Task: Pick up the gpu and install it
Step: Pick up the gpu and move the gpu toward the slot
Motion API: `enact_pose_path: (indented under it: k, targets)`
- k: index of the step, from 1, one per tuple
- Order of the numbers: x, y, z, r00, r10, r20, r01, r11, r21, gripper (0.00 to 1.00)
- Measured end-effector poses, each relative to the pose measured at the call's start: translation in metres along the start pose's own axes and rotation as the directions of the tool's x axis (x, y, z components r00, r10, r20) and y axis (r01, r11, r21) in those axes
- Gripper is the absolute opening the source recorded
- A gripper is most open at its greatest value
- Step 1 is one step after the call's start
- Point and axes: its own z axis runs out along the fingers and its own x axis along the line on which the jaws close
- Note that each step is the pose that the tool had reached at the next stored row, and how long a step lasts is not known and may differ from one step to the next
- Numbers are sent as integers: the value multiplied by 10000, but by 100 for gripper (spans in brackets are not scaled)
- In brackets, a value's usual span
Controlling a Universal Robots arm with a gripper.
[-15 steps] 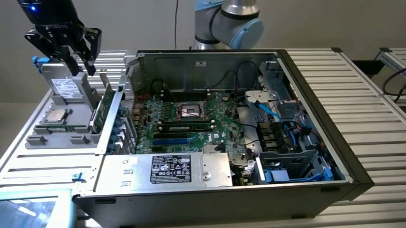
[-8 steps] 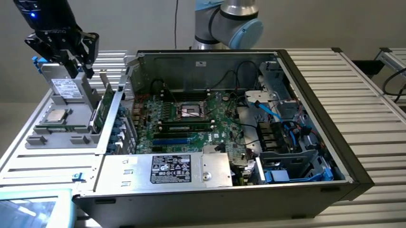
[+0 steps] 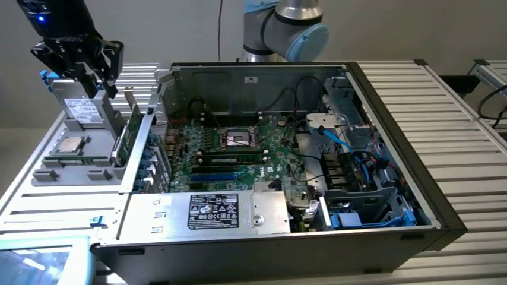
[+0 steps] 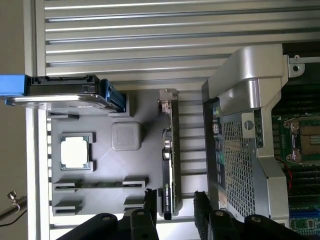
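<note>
The gpu [image 4: 169, 155] stands on edge, one end framed by the tool [image 4: 174, 195], spread wide

Gpu [image 4: 169, 150] edge-on, faces hidden; hand [image 4: 174, 195] cut off by picture edge; black label [image 3: 212, 211] print unreadable.

slatted metal table [image 3: 452, 89], open computer case [image 3: 262, 252] on it, grey parts holder [image 3: 75, 178] just beside the case
</note>
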Motion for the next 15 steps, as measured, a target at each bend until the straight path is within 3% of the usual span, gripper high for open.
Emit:
enact_pose_path:
  k: [9, 15]
  targets:
    - [1, 0, 2, 10000, 0, -2, 0, 10000, 0, 44]
    - [33, 4, 104, 10000, 1, -5, -1, 10000, 2, 44]
